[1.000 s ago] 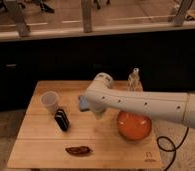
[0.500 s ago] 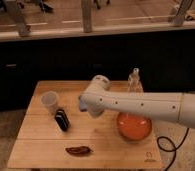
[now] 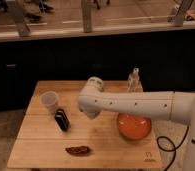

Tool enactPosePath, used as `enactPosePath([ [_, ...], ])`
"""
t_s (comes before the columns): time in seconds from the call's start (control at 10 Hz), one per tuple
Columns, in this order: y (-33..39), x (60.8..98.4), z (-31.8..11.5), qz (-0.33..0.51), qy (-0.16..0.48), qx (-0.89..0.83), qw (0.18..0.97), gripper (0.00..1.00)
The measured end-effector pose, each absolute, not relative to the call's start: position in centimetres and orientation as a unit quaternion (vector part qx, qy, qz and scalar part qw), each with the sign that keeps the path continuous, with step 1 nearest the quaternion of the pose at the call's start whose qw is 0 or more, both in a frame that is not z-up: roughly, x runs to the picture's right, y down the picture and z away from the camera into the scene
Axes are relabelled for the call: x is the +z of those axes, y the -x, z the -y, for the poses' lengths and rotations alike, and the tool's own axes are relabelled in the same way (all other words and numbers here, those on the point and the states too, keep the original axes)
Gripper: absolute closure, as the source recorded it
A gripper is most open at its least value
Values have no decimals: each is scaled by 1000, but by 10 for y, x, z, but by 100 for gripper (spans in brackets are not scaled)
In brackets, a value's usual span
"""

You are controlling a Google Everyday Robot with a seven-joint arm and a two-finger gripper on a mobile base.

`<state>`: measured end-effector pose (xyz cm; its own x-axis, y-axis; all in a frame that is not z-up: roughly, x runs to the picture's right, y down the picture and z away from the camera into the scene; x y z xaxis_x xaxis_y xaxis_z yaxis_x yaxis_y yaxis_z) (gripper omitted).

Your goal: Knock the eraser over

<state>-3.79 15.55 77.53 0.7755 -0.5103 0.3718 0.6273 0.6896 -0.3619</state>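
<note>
"Black eraser (image 3: 61, 120), where was it?"
"On the wooden surface (image 3: 36, 145), left of middle, standing on end at five o'clock of the plastic cup (image 3: 49, 101), just beside it."
"And the hand?"
"The hand (image 3: 92, 114) seemed to sit under the rounded end of the white arm (image 3: 136, 105), though the arm hid most of it. That put it at about two o'clock of the eraser, near it but apart. Its fingers were closed."
"What else was on the surface?"
"An orange bowl (image 3: 134, 126) at three o'clock of the eraser, well apart. A clear bottle (image 3: 134, 80) stood at the bowl's twelve, and a flat reddish-brown thing (image 3: 78, 150) lay at the eraser's five o'clock, near the front edge."
</note>
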Motion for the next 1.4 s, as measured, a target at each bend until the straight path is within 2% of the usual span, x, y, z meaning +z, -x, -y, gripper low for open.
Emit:
enactPosePath([
  [1.4, 88, 790, -193, 133, 247, -361, 889, 98],
])
